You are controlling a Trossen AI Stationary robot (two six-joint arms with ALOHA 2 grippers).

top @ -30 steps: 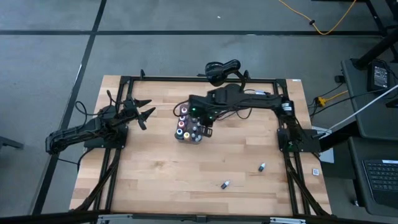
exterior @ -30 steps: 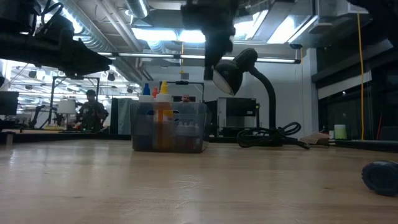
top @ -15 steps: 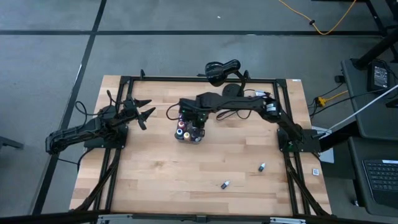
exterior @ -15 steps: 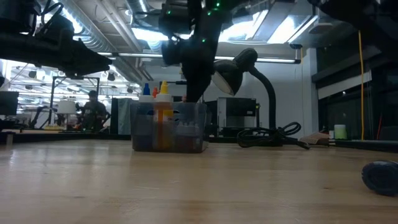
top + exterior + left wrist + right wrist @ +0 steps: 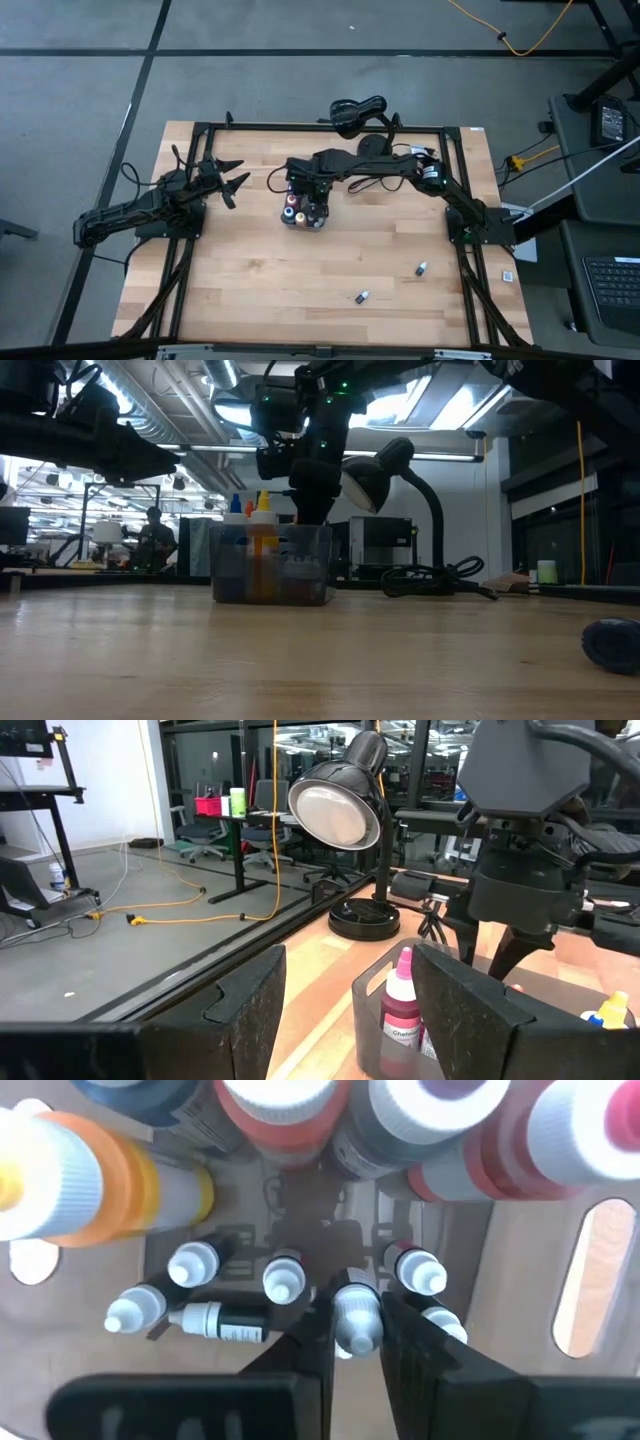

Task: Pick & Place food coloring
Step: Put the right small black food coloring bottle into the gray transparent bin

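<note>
1. Pale wooden counter (image 5: 300, 270) carries a clear plastic tray (image 5: 271, 565) of bottles.
2. Right pincer (image 5: 358, 1342) reaches down into the tray, fingers around a tiny white-capped food coloring bottle (image 5: 356, 1318).
3. Left pincer (image 5: 232, 176) hovers well left of the tray, fingers apart.
4. Two small bottles (image 5: 421, 268) lie loose on the counter.

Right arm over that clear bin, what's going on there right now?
The right gripper is down inside the clear bin at mid-table, its fingers around a small white-capped dropper bottle among other bottles standing there. Whether it is gripping or letting go can't be told. Two more small bottles lie on the table nearer the front. The left gripper waits open, at the table's left side.
</note>
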